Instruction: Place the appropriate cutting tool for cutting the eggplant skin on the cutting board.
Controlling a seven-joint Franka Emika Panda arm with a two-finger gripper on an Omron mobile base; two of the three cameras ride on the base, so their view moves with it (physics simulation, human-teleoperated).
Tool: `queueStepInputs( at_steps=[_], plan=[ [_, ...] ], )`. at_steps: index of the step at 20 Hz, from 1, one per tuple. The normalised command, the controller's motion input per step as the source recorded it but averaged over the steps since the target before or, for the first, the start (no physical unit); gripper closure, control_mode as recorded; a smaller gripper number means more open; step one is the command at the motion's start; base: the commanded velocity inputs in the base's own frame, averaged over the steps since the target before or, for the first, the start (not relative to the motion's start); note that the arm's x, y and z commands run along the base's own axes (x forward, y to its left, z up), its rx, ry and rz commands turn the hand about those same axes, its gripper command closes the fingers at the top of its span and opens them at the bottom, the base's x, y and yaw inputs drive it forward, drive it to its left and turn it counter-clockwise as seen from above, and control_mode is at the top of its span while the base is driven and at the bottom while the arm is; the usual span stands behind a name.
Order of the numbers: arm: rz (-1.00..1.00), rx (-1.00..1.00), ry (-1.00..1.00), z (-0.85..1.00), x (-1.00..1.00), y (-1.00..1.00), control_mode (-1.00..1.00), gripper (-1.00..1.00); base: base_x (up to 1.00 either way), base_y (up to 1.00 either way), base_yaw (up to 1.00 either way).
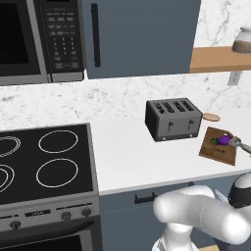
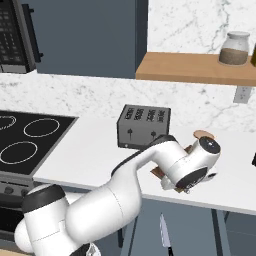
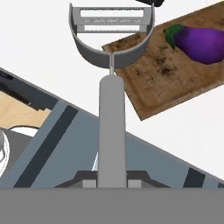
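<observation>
**Peeler in hand, at the board's corner, not yet set down**

You have the right tool: the peeler [image 3: 112, 105] runs straight out from the gripper [image 3: 112, 177], its grey handle clamped between the two fingers, which are closed snugly against its base. Its U-shaped head with the slotted blade sits over the near corner of the board [image 3: 175, 83], partly above the wood and partly above the white counter [image 3: 39, 39]. Whether the head touches the board or hangs above it, you cannot tell from the hand view.

The eggplant [image 3: 202, 43] lies on the board's far part, green cap toward the peeler, clear of it. In the left base view you see the same purple eggplant [image 1: 224, 140] on the board [image 1: 215, 149], just right of the toaster [image 1: 173, 119], with the peeler's grey end [image 1: 238, 143] right beside it.

By my reading, picking up and carrying are done; what is left is to bring the peeler fully over the wood, lower it flat and let go.

The arm is folded forward and low: in the right base view the wrist hangs at the counter's front edge, in front of the toaster [image 2: 144, 126], covering most of the board. The hand points across the edge toward the board, so the handle lies over the open drawer.
</observation>
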Motion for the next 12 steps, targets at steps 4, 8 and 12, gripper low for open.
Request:
queueStepInputs(
  at_steps=[4,8,12],
  plan=[
    [0.11,0.00,0.00,-0.05,0.41,0.08,-1.00,1.00,0.00,0.00,0.00],
    [0.04,0.00,0.00,-0.26,0.49,0.14,-1.00,1.00,0.00,0.00,0.00],
    [0.00,0.00,0.00,-0.50,0.45,0.10,-1.00,1.00,0.00,0.00,0.00]
  ],
)
